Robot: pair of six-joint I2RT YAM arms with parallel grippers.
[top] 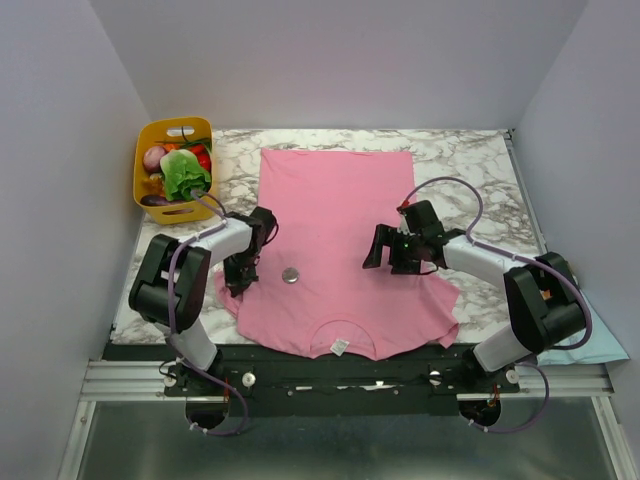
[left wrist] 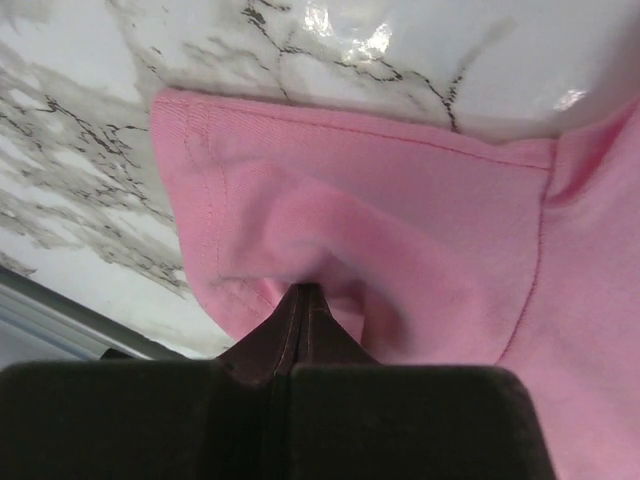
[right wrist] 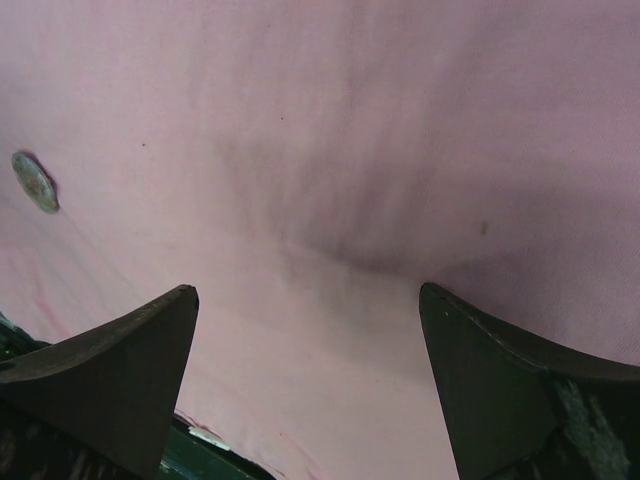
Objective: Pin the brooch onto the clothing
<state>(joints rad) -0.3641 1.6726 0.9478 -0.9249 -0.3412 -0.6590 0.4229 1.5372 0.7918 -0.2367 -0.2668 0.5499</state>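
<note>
My left end effector point(left wrist: 305, 300) is clamped tight, pinching a fold of the pink shirt point(top: 340, 195) at its sleeve, left of centre in the top view. My right end effector point(right wrist: 305, 290) hangs wide open over the shirt, holding nothing. The brooch point(top: 290, 275) lies on the shirt between them, and the shirt is spread on the bench point(top: 470, 160).

Left arm point(top: 185, 265) folded, elbow out to its own side. I read the left gripper point(left wrist: 303, 292) pointing down, jaws pressed together on a fold of the clothing point(left wrist: 400, 220). Right arm point(top: 480, 262) reaches inward, low. Right gripper point(right wrist: 305, 290) faces left, jaws spread wide, gripping nothing.
</note>
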